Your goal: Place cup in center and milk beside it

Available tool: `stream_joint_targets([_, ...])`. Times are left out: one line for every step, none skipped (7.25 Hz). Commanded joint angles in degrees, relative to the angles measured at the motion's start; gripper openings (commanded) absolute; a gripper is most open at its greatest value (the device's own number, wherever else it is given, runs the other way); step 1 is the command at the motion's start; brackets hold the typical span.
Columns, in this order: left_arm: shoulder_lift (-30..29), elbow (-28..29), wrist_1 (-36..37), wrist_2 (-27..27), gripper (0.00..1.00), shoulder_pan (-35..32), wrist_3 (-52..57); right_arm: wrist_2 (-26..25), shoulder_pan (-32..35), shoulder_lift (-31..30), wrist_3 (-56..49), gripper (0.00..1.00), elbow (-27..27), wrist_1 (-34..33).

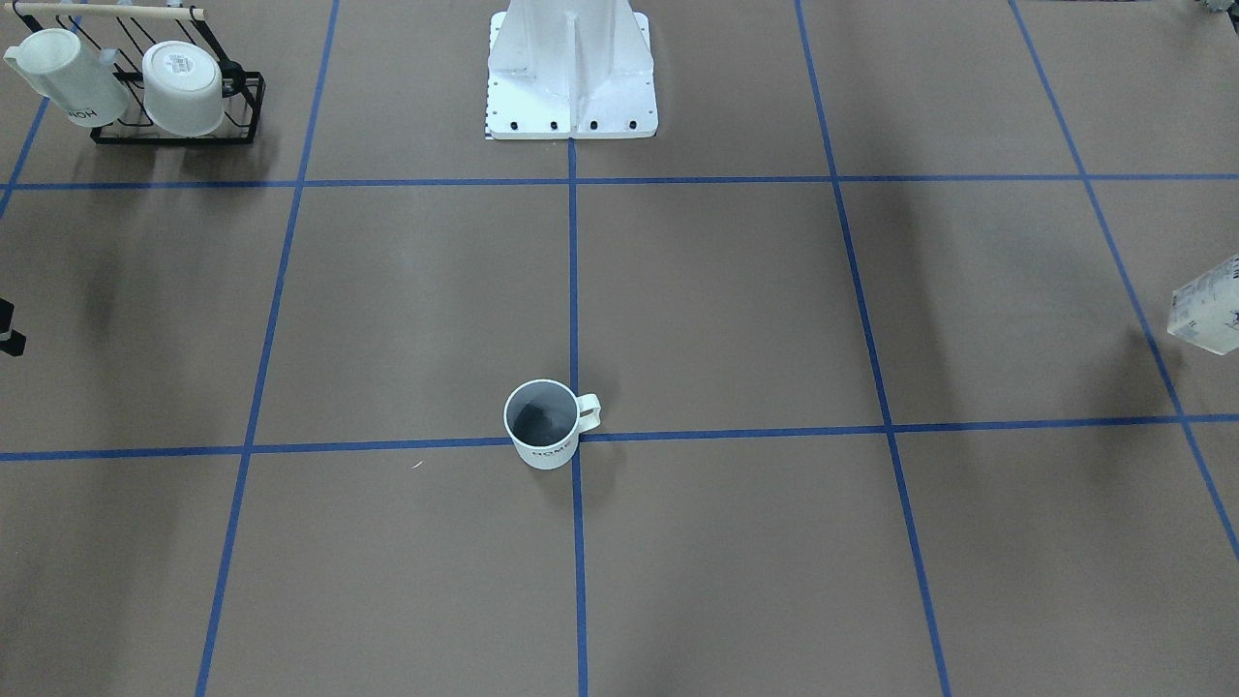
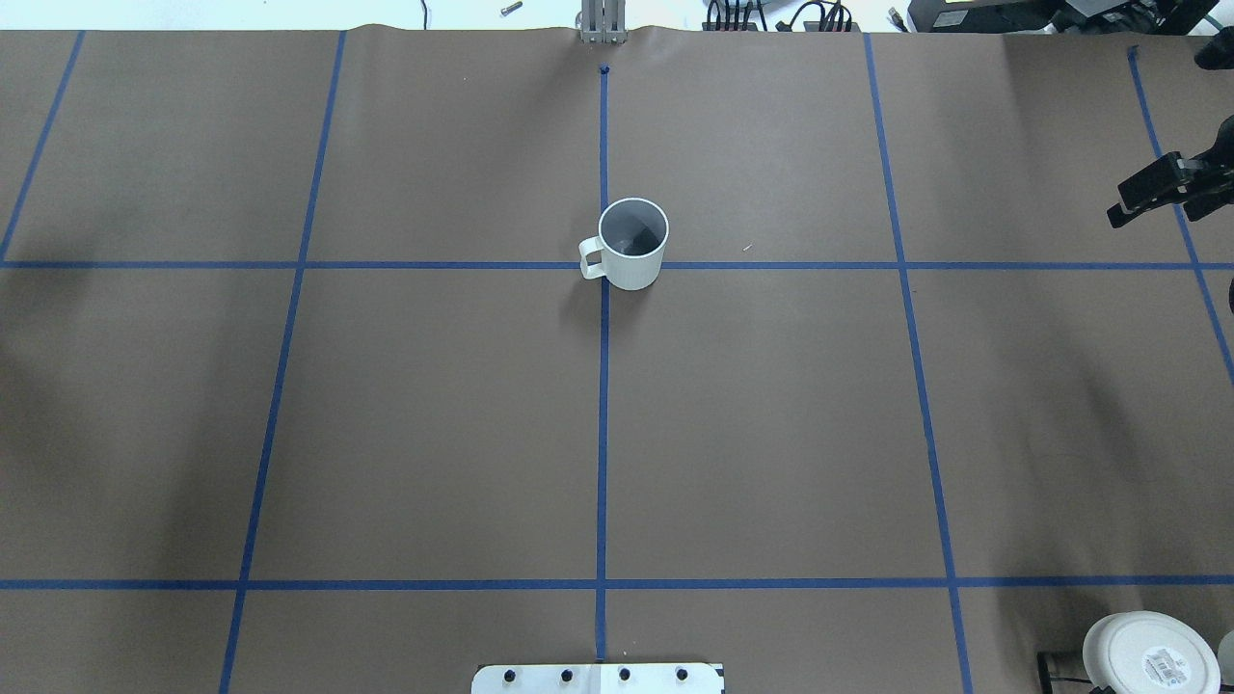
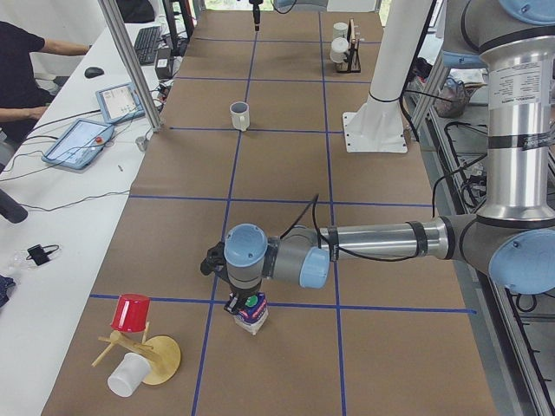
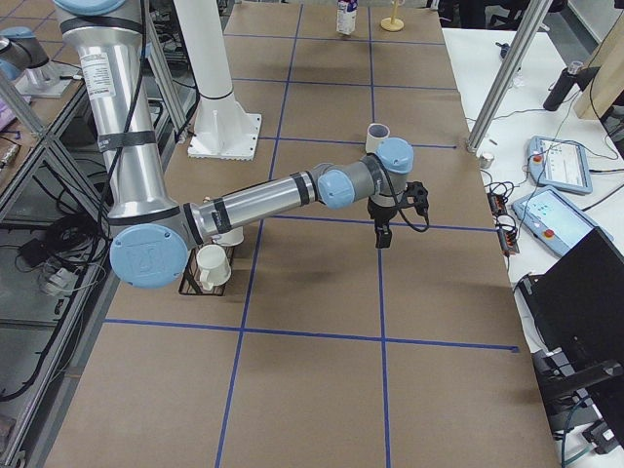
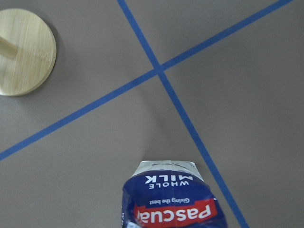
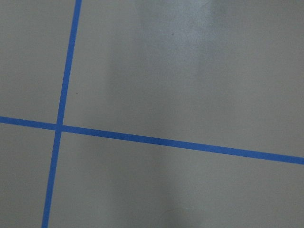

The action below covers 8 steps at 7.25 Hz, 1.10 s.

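The cup point(image 1: 542, 426) stands upright on the center point(image 1: 576, 438), the crossing of two blue tape lines; it also shows in the overhead view point(image 2: 631, 243). No gripper touches it. The milk point(image 3: 251, 314) is far off at the table's left end, under my left gripper point(image 3: 245, 299). The left wrist view shows its blue top and white base point(image 5: 173, 199) but no fingers, so I cannot tell if the gripper is shut. Its white part point(image 1: 1208, 305) seems slightly off the table. My right gripper point(image 2: 1133, 198) hangs over the right side, empty; I cannot tell if it is open.
A black rack point(image 1: 179, 106) at the right end holds a second white mug and a handleless cup point(image 2: 1147, 655). A wooden stand point(image 3: 143, 355) with a red cup stands near the milk. The robot's white base point(image 1: 571, 77) is at the near middle edge.
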Motion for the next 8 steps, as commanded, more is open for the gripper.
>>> stream_joint_targets([-12.8, -2.8, 14.0, 0.0, 0.00, 3.1, -9.6, 1.0, 2.2, -2.2, -2.3, 1.00, 0.3, -0.3])
stream_joint_targets([-18.1, -2.8, 15.6, 0.0, 0.00, 5.9, -18.0, 0.9, 3.0, -4.2, -5.6, 1.00, 0.2, -0.3])
stream_joint_targets([-23.0, -2.7, 15.6, -1.7, 0.00, 10.6, -28.6, 0.9, 4.3, -5.5, -8.1, 1.00, 0.1, -0.3])
stream_joint_targets([-27.3, -2.6, 15.1, -2.2, 0.00, 15.2, -38.9, 0.9, 5.2, -6.8, -9.1, 1.00, -0.1, -0.2])
stream_joint_targets([-31.4, -2.6, 15.2, -1.9, 0.00, 19.0, -48.1, 0.9, 5.8, -7.7, -9.5, 1.00, -0.4, -0.2])
stream_joint_targets([-34.5, -2.5, 15.2, -1.5, 0.00, 22.5, -55.8, 0.9, 6.1, -8.3, -9.5, 1.00, -0.4, 0.0])
stream_joint_targets([-38.0, -2.3, 15.4, -1.0, 0.00, 26.6, -65.4, 0.8, 6.2, -8.7, -9.6, 1.00, -0.4, 0.1])
stream_joint_targets([-41.7, -1.8, 15.5, 3.9, 0.00, 31.8, -72.6, 0.5, 6.3, -8.9, -9.6, 1.00, -0.4, 0.1])
